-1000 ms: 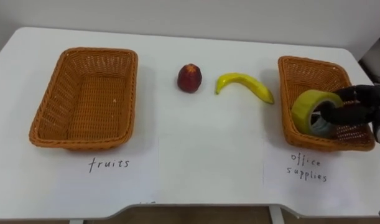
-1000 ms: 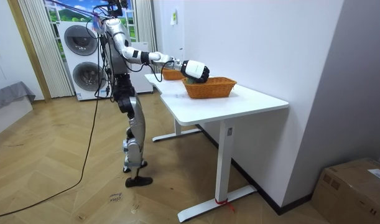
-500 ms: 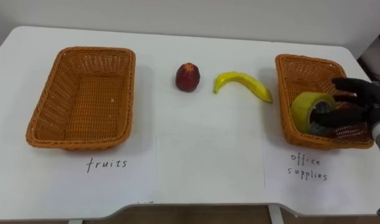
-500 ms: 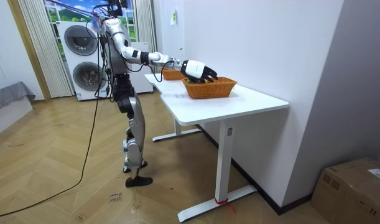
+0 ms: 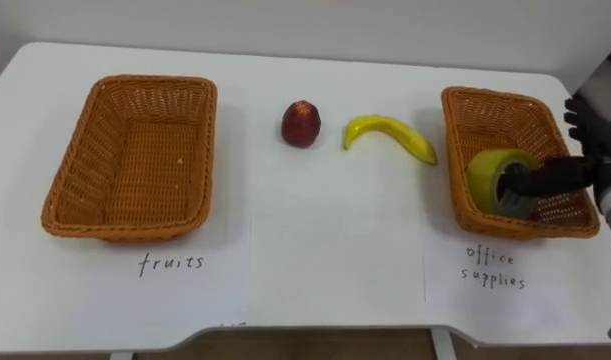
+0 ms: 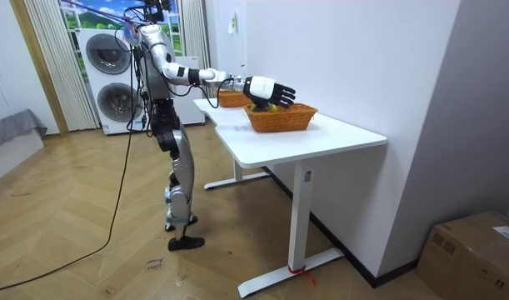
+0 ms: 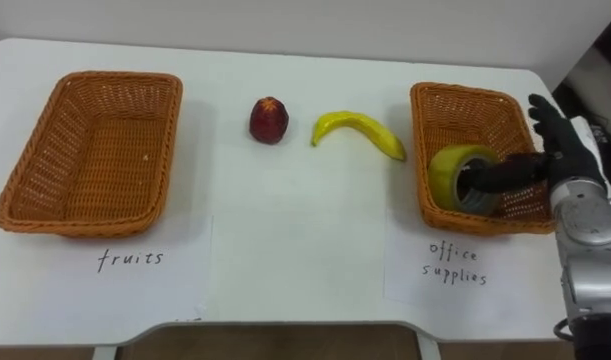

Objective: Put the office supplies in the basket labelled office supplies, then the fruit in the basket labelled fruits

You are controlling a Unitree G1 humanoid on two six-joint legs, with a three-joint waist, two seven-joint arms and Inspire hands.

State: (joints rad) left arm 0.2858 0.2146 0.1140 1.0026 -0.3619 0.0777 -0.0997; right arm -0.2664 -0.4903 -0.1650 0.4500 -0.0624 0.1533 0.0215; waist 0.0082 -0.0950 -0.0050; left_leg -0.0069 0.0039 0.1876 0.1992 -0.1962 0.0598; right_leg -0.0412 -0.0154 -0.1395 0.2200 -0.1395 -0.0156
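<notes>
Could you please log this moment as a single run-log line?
right hand: open at office basket | tape roll: in office basket | apple, banana: on table | fruits basket: empty

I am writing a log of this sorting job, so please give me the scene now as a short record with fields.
left basket: nothing inside
right basket: holds the tape roll
tape roll: on its edge, near the basket's front wall
apple: on the table, between the baskets
banana: on the table, right of the apple
right hand: open, at the right basket, thumb reaching to the tape roll's hole
fruit to sort: apple, banana
</notes>
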